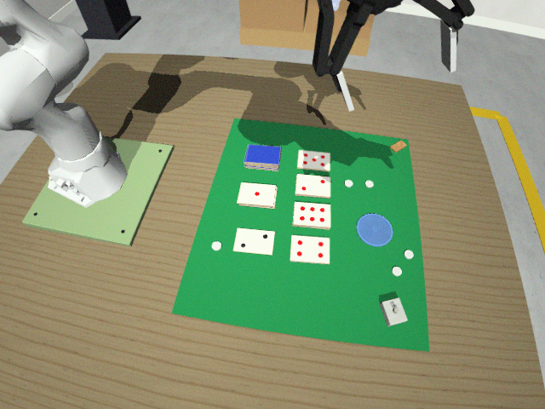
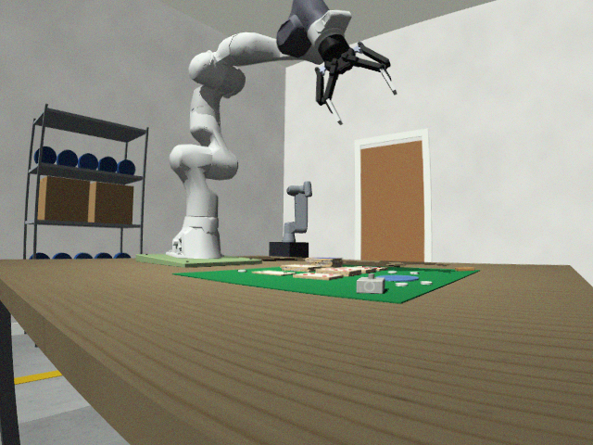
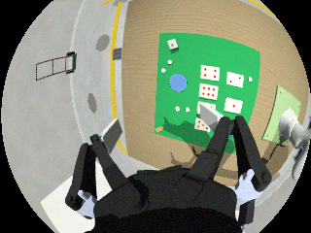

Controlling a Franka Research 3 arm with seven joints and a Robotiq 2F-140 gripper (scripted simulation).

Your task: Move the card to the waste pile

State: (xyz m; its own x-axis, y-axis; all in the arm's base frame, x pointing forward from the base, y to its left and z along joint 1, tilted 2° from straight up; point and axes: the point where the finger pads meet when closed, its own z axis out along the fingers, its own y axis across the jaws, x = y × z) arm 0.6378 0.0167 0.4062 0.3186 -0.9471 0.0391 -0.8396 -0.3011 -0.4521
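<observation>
The face-down stock [image 1: 262, 157] is a thick stack with a blue top, at the far left of the green mat [image 1: 303, 233]. Beside it lies the waste pile [image 1: 256, 194], showing one red pip. My gripper [image 1: 396, 70] is open and empty, high in the air beyond the mat's far edge, well away from the cards. It also shows in the exterior view [image 2: 366, 103], far above the table. In the wrist view my fingers stand wide apart over the far-off mat [image 3: 208, 91], and one finger hides the stock.
A card with two black pips [image 1: 254, 241] lies in the same row. A column of red-pip cards [image 1: 312, 215] lies alongside. A blue disc [image 1: 374, 229], several white chips, a small grey block [image 1: 393, 311] and a cork piece [image 1: 398, 146] sit on the mat.
</observation>
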